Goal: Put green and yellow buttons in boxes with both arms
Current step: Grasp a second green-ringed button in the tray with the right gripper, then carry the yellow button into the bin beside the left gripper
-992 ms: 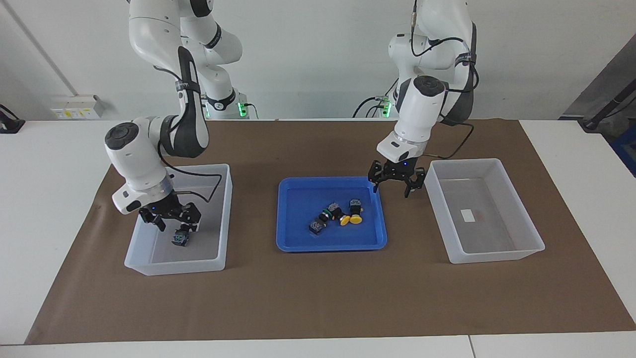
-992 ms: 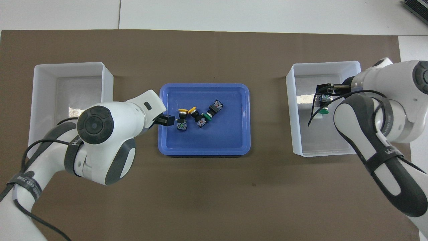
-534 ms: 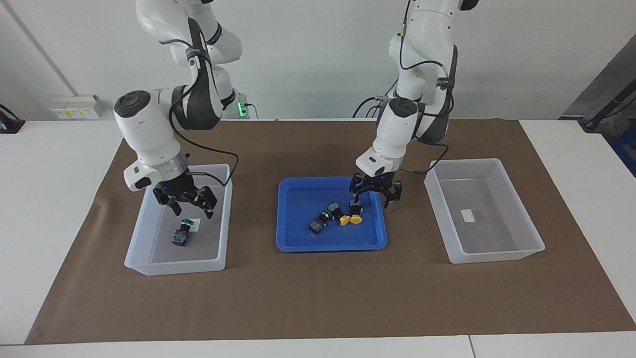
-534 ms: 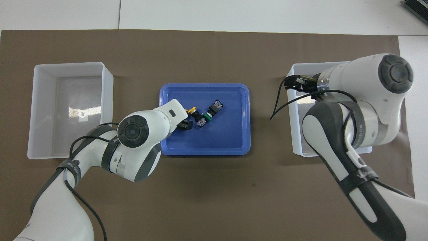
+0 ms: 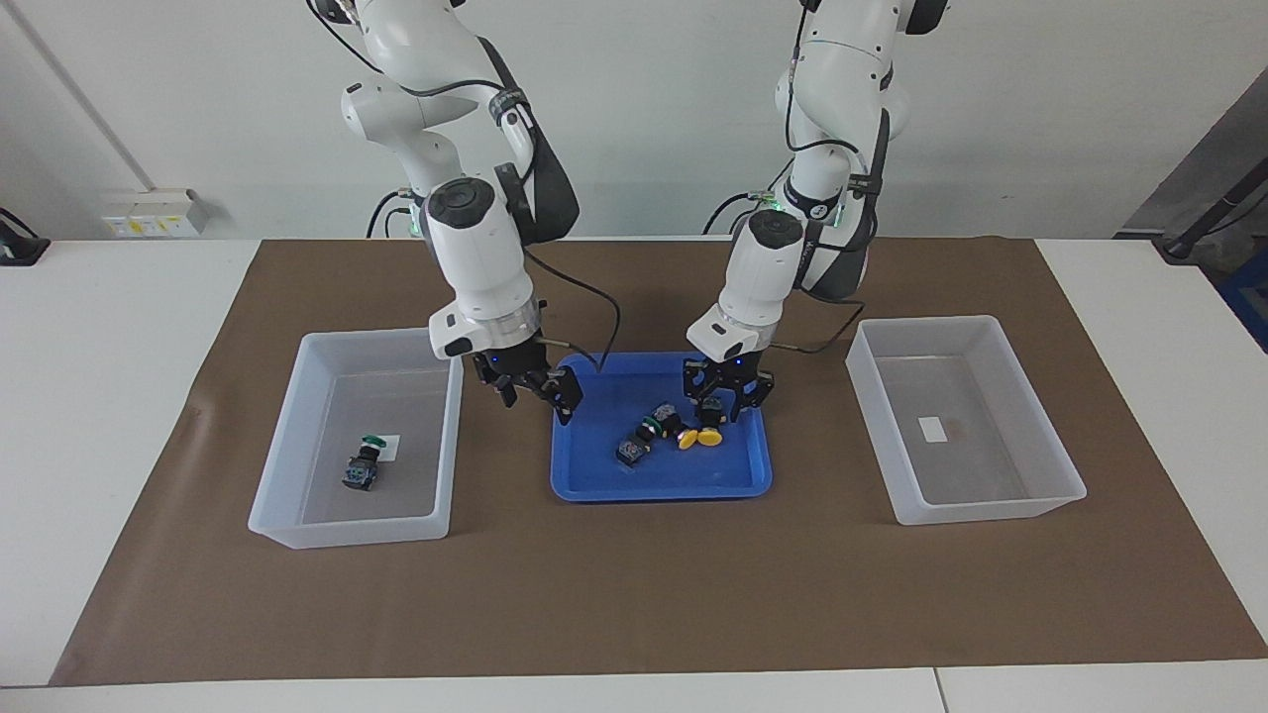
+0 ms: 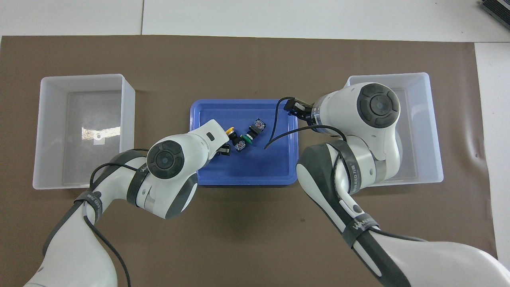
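Evidently both arms work from one supply: the blue tray (image 5: 594, 485) sits midway between two clear boxes so either arm can reach it. The left gripper (image 5: 715, 404) is down in the tray, its fingers closing around the black body of a yellow button (image 5: 709, 436), apparently going for the blocky part because it offers flat sides, while the wide cap would slip. That button lies toward the left arm's end of the tray, with a second yellow button (image 5: 686, 440) touching it, then a green button (image 5: 646, 428).

The right gripper (image 5: 536, 390) hangs with fingers spread over the tray's edge toward the right arm's end, holding nothing, seemingly placed for its own next pick. The box at the right arm's end (image 5: 287, 515) already holds one green button (image 5: 363, 467), lying on its side. The box at the left arm's end (image 5: 1050, 475) holds no button, which suggests it is meant for the yellow ones.
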